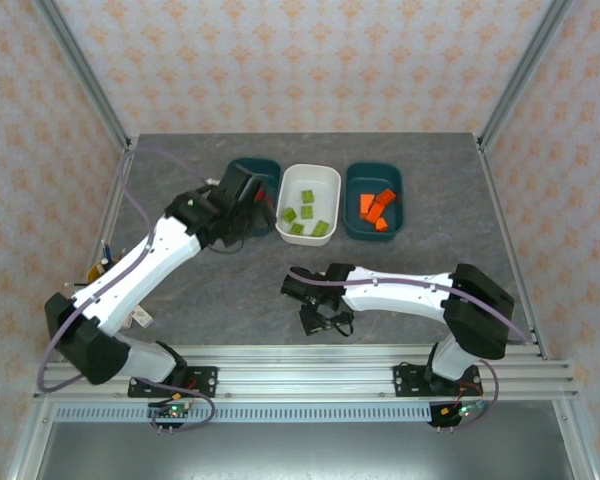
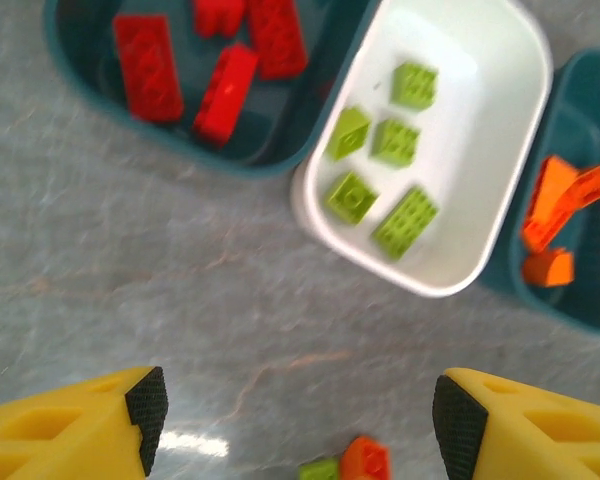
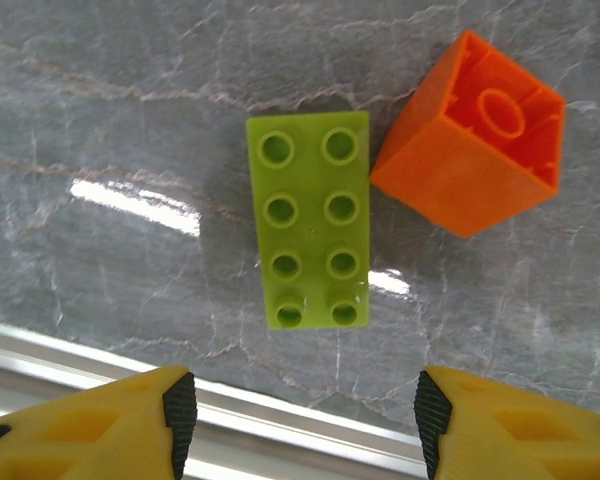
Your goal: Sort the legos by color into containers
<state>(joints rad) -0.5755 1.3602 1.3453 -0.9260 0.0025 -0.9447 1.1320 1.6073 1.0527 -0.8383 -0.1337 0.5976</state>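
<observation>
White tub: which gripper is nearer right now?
Left. The left gripper hangs by the teal tub, right beside the white tub. The right gripper is back toward the arm bases, over a loose green brick and orange brick.

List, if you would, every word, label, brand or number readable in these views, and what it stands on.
No text can be read.
The green brick and orange brick show plain plastic, no lettering; the white tub is unmarked.
Any print on the small board below the left arm's base is too small to tell.
</observation>
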